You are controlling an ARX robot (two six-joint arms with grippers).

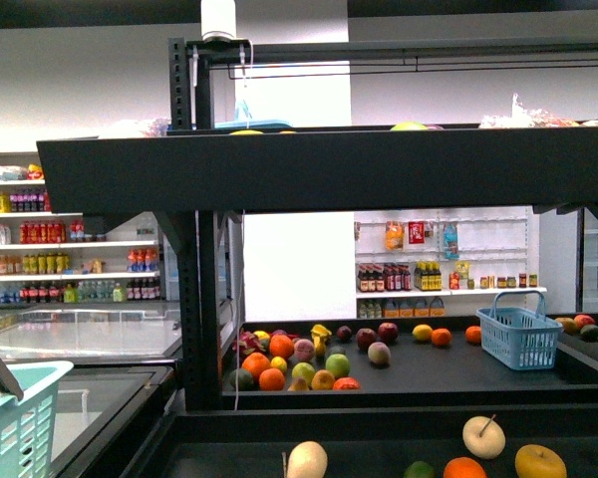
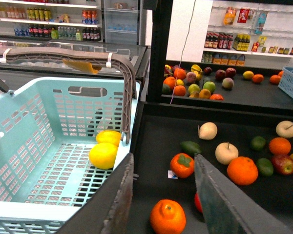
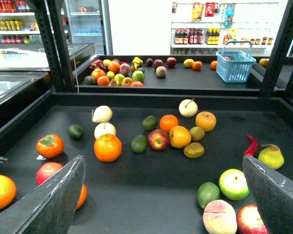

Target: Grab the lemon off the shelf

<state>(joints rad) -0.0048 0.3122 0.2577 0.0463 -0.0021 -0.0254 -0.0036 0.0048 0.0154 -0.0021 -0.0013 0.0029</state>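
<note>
Two plain-yellow lemons lie together in the teal basket, left of my left gripper. That gripper is open and empty above the black shelf's near tray, with an orange between its fingers. Another yellow oval fruit lies on the far tier; it also shows in the right wrist view. My right gripper is open and empty over the near tray. The shelf's black upright stands left of centre. Neither gripper shows in the front view.
The near tray holds several fruits: a persimmon, an orange, avocados, a peach and a red chilli. A blue basket stands on the far tier right. White shelves of bottles stand behind.
</note>
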